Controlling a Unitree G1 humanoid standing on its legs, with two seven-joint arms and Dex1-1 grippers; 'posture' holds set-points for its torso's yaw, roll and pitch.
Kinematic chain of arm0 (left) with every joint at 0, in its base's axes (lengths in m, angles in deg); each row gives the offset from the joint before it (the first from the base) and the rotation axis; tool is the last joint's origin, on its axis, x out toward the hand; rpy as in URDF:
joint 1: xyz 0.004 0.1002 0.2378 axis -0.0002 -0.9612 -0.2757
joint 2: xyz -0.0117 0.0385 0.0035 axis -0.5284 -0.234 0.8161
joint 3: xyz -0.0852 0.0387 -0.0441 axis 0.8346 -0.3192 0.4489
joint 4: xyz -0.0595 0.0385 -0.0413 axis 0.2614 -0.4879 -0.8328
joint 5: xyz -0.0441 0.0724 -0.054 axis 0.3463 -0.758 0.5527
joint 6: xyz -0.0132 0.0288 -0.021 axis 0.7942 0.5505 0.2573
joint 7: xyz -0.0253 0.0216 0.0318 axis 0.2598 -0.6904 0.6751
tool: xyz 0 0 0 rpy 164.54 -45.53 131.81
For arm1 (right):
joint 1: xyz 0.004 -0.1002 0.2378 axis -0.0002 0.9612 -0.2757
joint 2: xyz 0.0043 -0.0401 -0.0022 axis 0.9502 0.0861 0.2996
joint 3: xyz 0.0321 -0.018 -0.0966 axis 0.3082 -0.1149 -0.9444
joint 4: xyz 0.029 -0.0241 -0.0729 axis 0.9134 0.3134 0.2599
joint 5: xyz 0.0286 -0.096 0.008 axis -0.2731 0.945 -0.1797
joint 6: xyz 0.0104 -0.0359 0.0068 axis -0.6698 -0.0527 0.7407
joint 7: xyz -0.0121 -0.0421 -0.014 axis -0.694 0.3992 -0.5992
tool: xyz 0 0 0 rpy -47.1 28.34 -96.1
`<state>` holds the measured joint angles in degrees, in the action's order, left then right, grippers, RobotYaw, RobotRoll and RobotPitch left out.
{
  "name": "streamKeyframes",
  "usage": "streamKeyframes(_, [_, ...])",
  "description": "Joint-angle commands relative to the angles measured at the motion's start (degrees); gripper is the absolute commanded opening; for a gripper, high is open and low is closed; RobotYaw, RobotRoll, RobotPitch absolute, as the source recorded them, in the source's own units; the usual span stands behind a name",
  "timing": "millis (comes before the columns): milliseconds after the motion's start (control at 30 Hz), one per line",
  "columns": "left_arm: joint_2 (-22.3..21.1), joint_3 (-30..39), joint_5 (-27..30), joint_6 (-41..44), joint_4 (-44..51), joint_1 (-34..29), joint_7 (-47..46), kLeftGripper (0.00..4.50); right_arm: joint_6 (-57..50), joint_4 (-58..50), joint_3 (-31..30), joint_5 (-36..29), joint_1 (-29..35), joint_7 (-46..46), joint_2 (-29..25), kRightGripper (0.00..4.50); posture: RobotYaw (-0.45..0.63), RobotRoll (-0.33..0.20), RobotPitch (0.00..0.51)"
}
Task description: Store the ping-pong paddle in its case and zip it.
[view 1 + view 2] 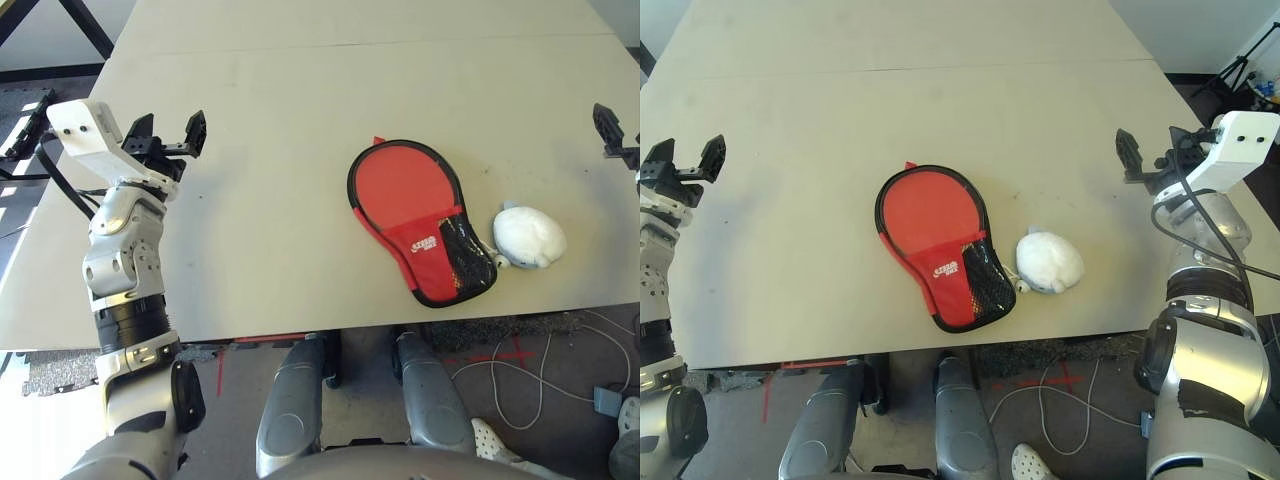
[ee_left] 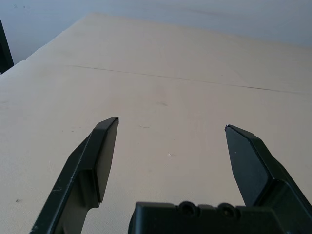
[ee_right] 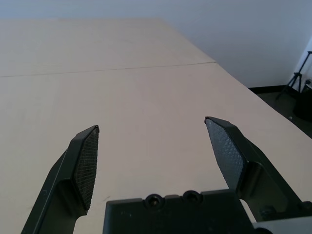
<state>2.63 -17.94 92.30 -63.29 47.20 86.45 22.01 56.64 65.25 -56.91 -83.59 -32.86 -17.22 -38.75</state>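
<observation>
Two silver robot arms, one left [image 1: 128, 260] and one right [image 1: 1212, 345], come nearest, and each carries one gripper with two black fingers. On the left gripper [image 1: 174, 122], the fingers stand widely apart, with nothing between them and touching nothing. On the right gripper [image 1: 1151, 137], it is the same: two fingers wide apart, holding nothing. Both are above the table [image 1: 270, 180], at its two sides. Between them, well apart from both, lies one red case [image 1: 432, 262], flat on the table, its round end away from the robot and its narrower end near the front edge. It has black trim, one white logo [image 1: 423, 244], one black mesh pocket [image 1: 466, 255] and one small red tab [image 1: 379, 140] at the far end. In the round part shows one red face [image 1: 405, 185]; whether this is the ping-pong paddle or fabric, I cannot tell. Just beside the mesh pocket, to the robot's right, rests one white plush toy [image 1: 529, 237]. Farther out, one thin seam [image 1: 930, 68] crosses the table, and beyond its right side stands one black tripod [image 3: 298, 73].
</observation>
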Motion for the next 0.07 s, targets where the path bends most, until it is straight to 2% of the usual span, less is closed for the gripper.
streamKeyframes(33, [-0.57, -0.41, 0.12, -0.66, -1.48, -1.21, -0.28, 4.5, -0.8, 1.73, 1.5, 0.3, -0.42, 0.74, 0.22, 4.47, -0.02, 0.0, 0.269])
streamKeyframes(67, [-0.69, -0.56, 0.21, -0.62, -1.65, -1.11, -0.22, 4.5, -0.93, 1.87, 1.58, 0.37, -0.69, 0.77, 0.43, 4.47, -0.02, 0.0, 0.269])
